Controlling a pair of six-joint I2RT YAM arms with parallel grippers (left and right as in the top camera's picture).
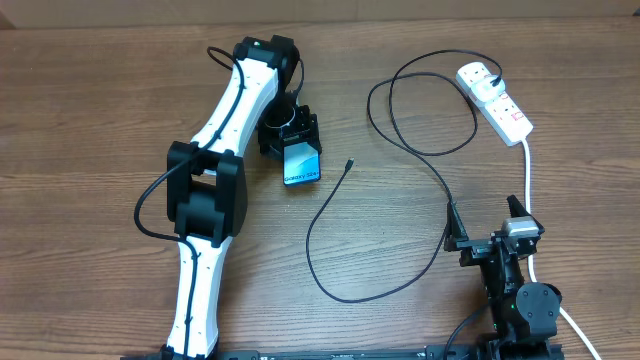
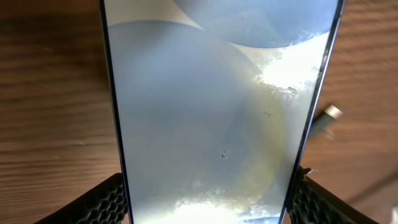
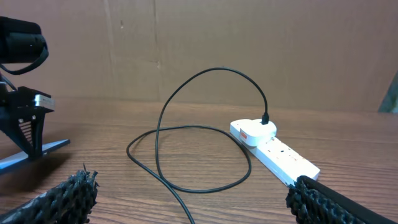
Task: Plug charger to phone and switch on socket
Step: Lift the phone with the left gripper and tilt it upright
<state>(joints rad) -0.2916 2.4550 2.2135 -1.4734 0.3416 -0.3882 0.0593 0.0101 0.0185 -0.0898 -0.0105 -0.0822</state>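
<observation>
Presently, phone point(image 1: 302, 163) is clamped by its long edges betw. the left fingers point(image 2: 102, 202), just left of counter point(image 1: 90, 120) centre. Tip of charger point(image 1: 349, 163) lies free just beside it; phone should be held steady, port end lined up w/ the tip, so it is fed in straight. Right fingers point(image 3: 65, 199) are spread wide by the near right edge, nothing gripped, cable lying on the table below them. No containers seen; white plug point(image 1: 478, 77) is seated in socket point(image 1: 508, 112), far right corner.
</observation>
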